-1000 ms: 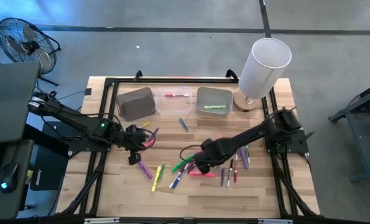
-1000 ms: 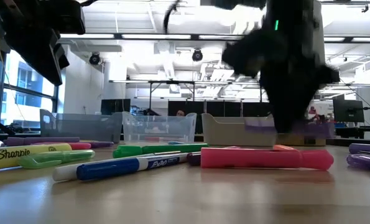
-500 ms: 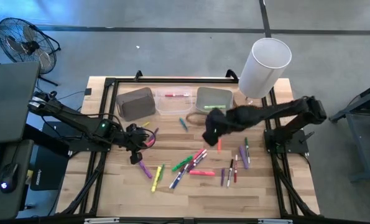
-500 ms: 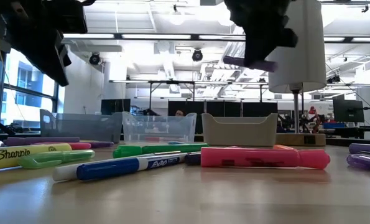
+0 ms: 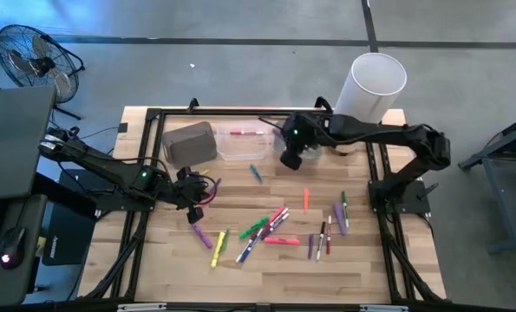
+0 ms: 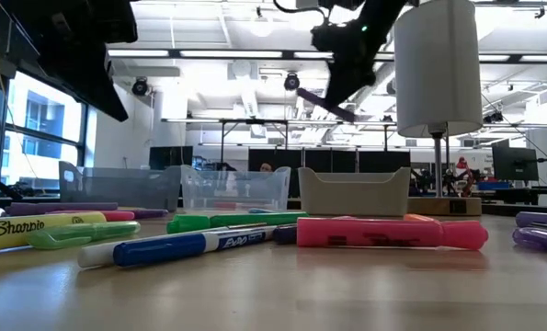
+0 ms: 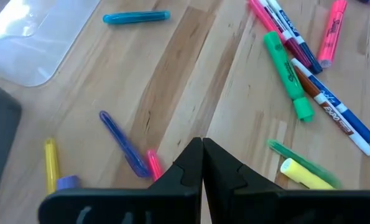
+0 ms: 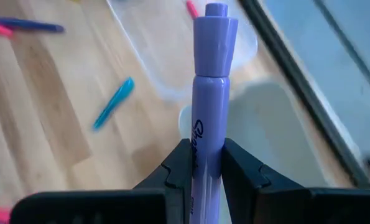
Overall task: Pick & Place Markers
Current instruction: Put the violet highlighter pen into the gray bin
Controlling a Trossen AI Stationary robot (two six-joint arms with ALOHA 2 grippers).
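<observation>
Several coloured markers [image 5: 266, 230] lie scattered flat on the wooden table, and they also show close up in the low view [image 6: 374, 233]. My right gripper [image 5: 290, 159] hangs high over the far side of the table, by the pale bin [image 6: 354, 193], shut on a purple marker [image 8: 209, 81]. That purple marker shows tilted in the air in the low view [image 6: 326, 108]. My left gripper [image 7: 202, 146] is shut with nothing in it, above the table's left part [image 5: 194, 213], over a blue marker [image 7: 124, 144] and a pink one. My right gripper pinches the purple marker's barrel [image 8: 204, 146] between its two fingers [image 8: 180, 163]. The fingers slant down from the table's right toward the far edge. The marker sticks out forward past the fingertips, cap end [image 8: 216, 31] leading, tilted and lifted clear of everything.
Three bins stand in a row at the far edge: a dark grey one [image 5: 189, 143], a clear one [image 5: 240, 144] with a red marker [image 5: 247, 133] in it, and the pale one [image 8: 278, 124]. A white cylindrical lamp [image 5: 370, 87] stands at the far right corner.
My right gripper has risen from the heap of markers and swung toward the table's far edge, rolling its wrist. It has carried the purple marker clear of the table up to the pale bin. My left arm has shifted slightly.
</observation>
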